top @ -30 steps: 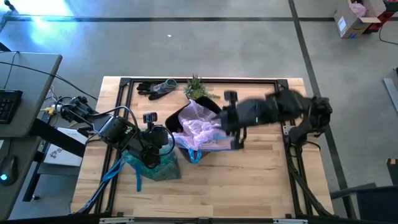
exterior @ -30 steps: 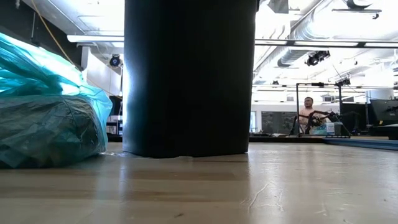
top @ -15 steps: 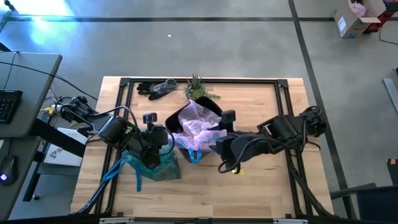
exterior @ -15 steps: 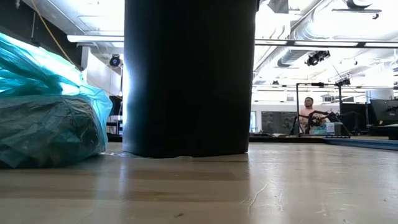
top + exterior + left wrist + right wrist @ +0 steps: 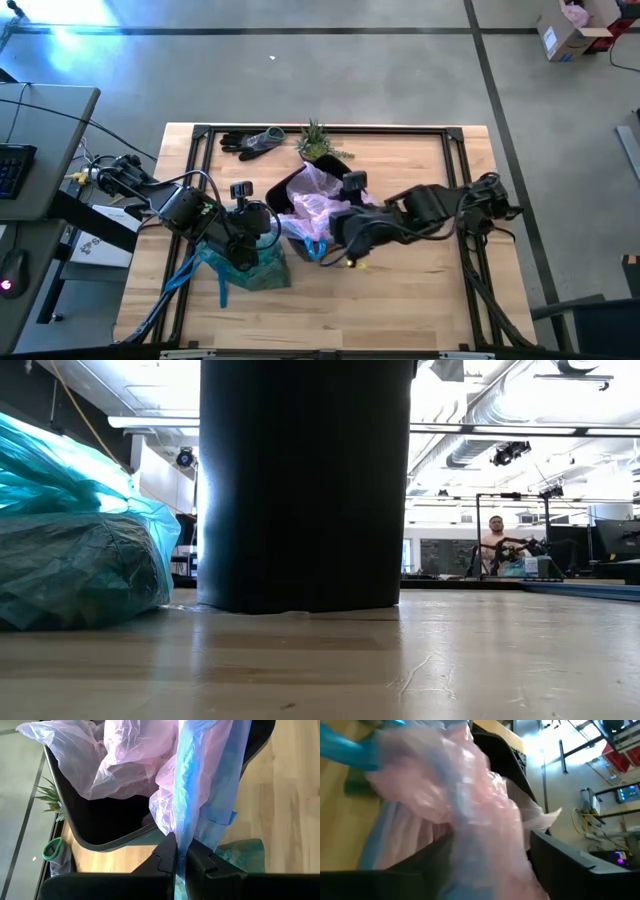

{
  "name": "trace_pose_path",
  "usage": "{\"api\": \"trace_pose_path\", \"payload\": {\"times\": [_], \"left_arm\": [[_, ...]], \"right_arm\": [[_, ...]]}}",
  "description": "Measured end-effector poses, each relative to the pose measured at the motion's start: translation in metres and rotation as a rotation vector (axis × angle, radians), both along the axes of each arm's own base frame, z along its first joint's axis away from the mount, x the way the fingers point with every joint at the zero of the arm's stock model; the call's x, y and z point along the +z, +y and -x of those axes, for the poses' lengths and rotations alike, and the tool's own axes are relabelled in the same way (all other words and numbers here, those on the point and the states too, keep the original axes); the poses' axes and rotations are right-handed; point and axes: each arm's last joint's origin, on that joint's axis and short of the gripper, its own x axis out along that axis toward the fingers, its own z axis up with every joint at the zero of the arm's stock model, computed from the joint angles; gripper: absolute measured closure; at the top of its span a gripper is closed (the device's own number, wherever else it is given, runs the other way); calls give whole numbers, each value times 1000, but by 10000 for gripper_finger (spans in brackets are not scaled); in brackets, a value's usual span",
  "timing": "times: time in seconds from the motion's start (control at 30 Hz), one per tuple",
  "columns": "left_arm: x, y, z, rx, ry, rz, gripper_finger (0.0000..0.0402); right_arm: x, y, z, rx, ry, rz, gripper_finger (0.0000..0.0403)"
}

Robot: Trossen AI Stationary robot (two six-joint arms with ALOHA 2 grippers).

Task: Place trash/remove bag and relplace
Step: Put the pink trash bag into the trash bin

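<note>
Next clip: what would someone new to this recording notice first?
The pale pink bag billowing out of the black bin at the table's middle, with the right hand open around its plastic and the left hand shut on its blue-edged hem. Next, the crumpled teal bag lying on the table under the left arm, filling the low view's left edge.

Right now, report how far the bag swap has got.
Done: the wrinkled teal plastic liner lies bunched on the wooden table, out of the black bin.
In hand: the left gripper is shut on an edge of the pale pink plastic bag draped in the bin; the right gripper, open, straddles its other side.
Left: spreading the pink bag over the rim.
</note>
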Motion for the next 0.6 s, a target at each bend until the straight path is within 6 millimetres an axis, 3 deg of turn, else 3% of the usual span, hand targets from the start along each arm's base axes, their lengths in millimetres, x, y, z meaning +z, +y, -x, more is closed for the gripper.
{"api": "trace_pose_path", "payload": {"times": [0.13, 0.37, 0.6], "left_arm": [[0, 0, 0, 0, 0, 0, 402], [0, 0, 0, -1, 2, 0, 402], [0, 0, 0, -20, 10, -13, 402]], "right_arm": [[-1, -4, -4, 3, -1, 9, 228], [15, -4, 8, 129, -22, -122, 388], [32, -15, 22, 203, -41, -233, 386]]}}
